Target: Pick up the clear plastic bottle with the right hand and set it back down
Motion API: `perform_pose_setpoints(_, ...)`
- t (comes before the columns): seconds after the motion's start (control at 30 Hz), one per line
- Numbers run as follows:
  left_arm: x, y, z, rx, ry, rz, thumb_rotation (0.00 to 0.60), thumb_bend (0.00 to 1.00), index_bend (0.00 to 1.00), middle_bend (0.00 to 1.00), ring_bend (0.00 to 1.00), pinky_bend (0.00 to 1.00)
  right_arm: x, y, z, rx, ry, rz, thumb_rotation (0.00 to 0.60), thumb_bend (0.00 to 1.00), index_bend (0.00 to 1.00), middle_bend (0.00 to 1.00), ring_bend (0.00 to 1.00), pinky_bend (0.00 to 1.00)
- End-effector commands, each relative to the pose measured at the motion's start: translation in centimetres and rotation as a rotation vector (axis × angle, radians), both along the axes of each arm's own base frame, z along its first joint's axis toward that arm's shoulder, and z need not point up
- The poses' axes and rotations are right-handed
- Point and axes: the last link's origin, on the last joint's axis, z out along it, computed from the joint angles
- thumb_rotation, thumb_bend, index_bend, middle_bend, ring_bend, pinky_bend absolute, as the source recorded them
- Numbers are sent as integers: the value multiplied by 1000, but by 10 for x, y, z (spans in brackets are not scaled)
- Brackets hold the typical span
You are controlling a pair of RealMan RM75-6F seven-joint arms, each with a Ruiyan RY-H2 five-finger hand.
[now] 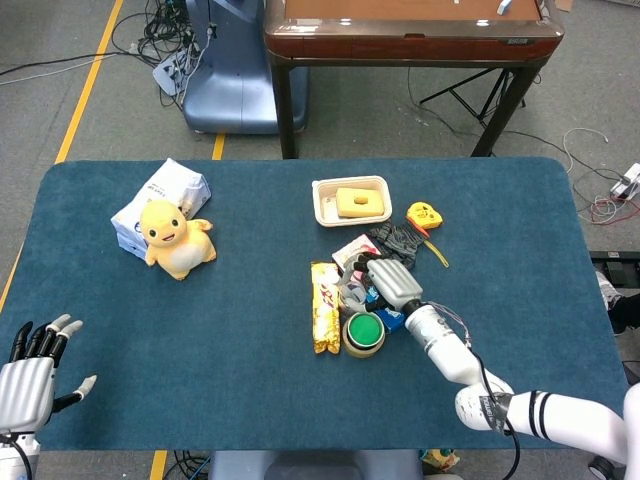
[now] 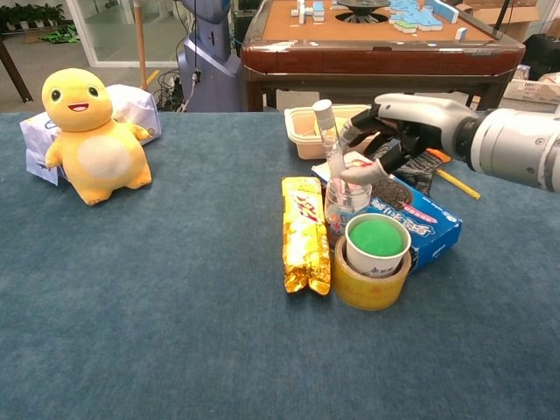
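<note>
Clear plastic, the bottle (image 2: 336, 171) stands upright in the middle of the cluttered group on the blue felt table (image 1: 250, 380), a separate white-capped tube standing in its open top, with the yellow snack packet (image 2: 304, 232) lying just to its left and the green-topped cup (image 2: 377, 244) inside a roll of tape (image 2: 371, 282) just in front of it. Behind and to its right lies the blue cookie box (image 2: 415, 222). The right hand (image 2: 391, 140) reaches in from the right at the height of the bottle's top, fingers (image 2: 358, 172) curled toward it with the thumb tip against or just beside the bottle's shoulder; whether the grasp is closed on the bottle cannot be told from either view, and the bottle's base rests on the table. In the head view the left hand (image 1: 30, 375) hovers at the near left corner of the table with its fingers spread and nothing in them. A yellow plush toy (image 1: 175, 240) sits well apart at the left, leaning against a white packet (image 1: 160, 195).
</note>
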Motion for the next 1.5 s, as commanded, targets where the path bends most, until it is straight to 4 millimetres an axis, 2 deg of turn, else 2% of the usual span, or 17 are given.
perform_pose_setpoints(0.03,0,0,0,-1,0,0,600,201,194,122,119,0,0,0,-1,2,0,0,600,393,456,263,157,179)
perform_pose_setpoints(0.2,-1,0,0,0,0,3,600,201,194,122,120,0,0,-1,-3,4,2,0,600,417,460,266,157,180)
perform_pose_setpoints(0.53,-3,-1,1,3,1,6,600,201,194,122,120,0,-1,0,-4,-3,-16,-8,600,550,509,297,157,179)
perform_pose_setpoints(0.8,-3,0,1,6,-1,4,600,201,194,122,119,0,-5,4,9,-41,-51,-6,600,592,548,327,159,179)
perform_pose_setpoints(0.97,-2,0,1,2,-3,-2,600,201,194,122,120,0,-8,7,26,-90,-104,-7,600,593,580,351,177,179)
perform_pose_setpoints(1.17,0,0,1,2,-4,-8,600,201,194,122,119,0,-17,15,61,-176,-147,14,600,593,611,375,208,180)
perform_pose_setpoints(1.37,5,3,-3,-11,-7,-22,600,201,194,122,120,0,-35,26,101,-238,-183,-24,600,593,633,408,243,181)
perform_pose_setpoints(1.5,8,4,-5,-21,-8,-32,600,201,194,122,119,0,-50,30,124,-310,-123,-23,600,593,642,419,261,181)
